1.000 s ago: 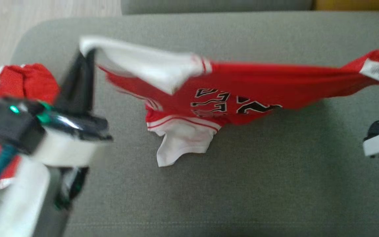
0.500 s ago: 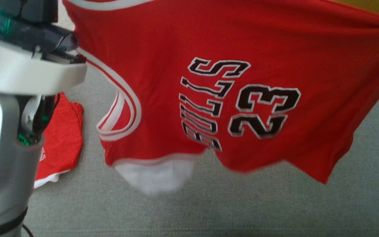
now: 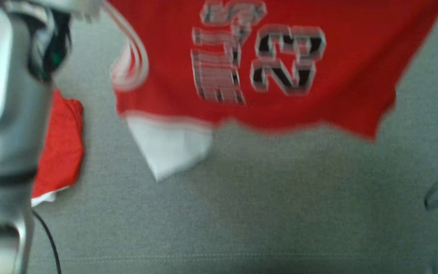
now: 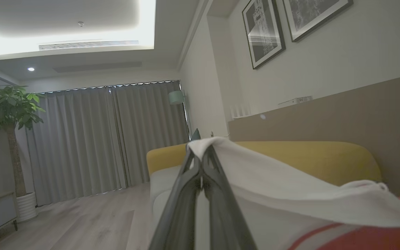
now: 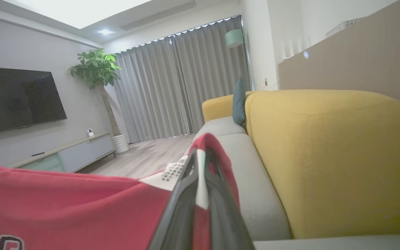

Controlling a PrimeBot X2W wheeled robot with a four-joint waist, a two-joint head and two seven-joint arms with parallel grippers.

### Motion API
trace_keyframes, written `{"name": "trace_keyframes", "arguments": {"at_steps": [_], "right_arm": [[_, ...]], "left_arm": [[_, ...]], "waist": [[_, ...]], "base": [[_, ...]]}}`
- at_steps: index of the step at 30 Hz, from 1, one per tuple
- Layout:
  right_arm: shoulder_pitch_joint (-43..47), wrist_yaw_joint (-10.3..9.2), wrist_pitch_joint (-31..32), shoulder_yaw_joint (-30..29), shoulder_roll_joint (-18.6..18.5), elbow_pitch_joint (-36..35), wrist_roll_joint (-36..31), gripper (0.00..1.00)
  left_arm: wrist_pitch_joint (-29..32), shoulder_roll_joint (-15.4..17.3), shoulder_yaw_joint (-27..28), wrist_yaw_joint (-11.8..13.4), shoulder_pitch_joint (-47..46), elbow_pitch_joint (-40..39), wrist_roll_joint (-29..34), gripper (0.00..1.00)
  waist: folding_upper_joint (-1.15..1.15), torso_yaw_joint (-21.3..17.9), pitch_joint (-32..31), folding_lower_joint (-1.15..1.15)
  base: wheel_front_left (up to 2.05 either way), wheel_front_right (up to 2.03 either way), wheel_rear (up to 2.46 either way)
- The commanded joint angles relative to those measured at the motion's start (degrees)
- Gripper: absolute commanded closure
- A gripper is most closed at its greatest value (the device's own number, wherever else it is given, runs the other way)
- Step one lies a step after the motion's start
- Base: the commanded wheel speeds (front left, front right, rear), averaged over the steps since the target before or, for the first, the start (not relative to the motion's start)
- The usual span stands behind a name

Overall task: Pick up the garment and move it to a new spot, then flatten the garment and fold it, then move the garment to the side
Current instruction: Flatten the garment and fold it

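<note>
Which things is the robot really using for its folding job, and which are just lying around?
For the job: red jersey, held up by left fingers and right fingers; grey sofa seat below it.
Just lying about: other red garment on the seat, teal cushion, potted plant, TV.

Home living room: sofa (image 5: 325, 156), television (image 5: 16, 99), curtains (image 5: 179, 86), potted plant (image 5: 97, 69).

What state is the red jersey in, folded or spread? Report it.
Spread. The red jersey hangs as one open sheet, number showing, one corner pinched in the left gripper, another in the right gripper.
</note>
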Motion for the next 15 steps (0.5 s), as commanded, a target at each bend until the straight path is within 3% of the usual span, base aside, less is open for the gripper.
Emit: {"name": "trace_keyframes", "arguments": {"at_steps": [1,8,15], "right_arm": [[-4.5,-0.04,-1.3,1.7,-0.2,-0.7,-0.3,1.00],[-22.2,-0.04,-10.9,6.5,0.0,20.4,-1.2,1.00],[-32.4,-0.04,-18.9,12.3,0.6,40.2,-1.9,1.00]], "left_arm": [[-1.1,1.9,2.3,-0.1,-4.9,0.2,0.6,1.00],[-5.7,1.1,2.0,-1.1,-18.4,17.0,3.4,1.00],[-6.4,-1.5,3.2,-2.7,-21.6,28.5,1.7,1.00]], "waist": [[0.00,-0.7,1.6,0.00],[0.00,-2.0,5.3,0.00],[0.00,-1.0,11.7,0.00]], "base": [[0.00,0.00,0.00],[0.00,0.00,0.00],[0.00,0.00,0.00]]}}
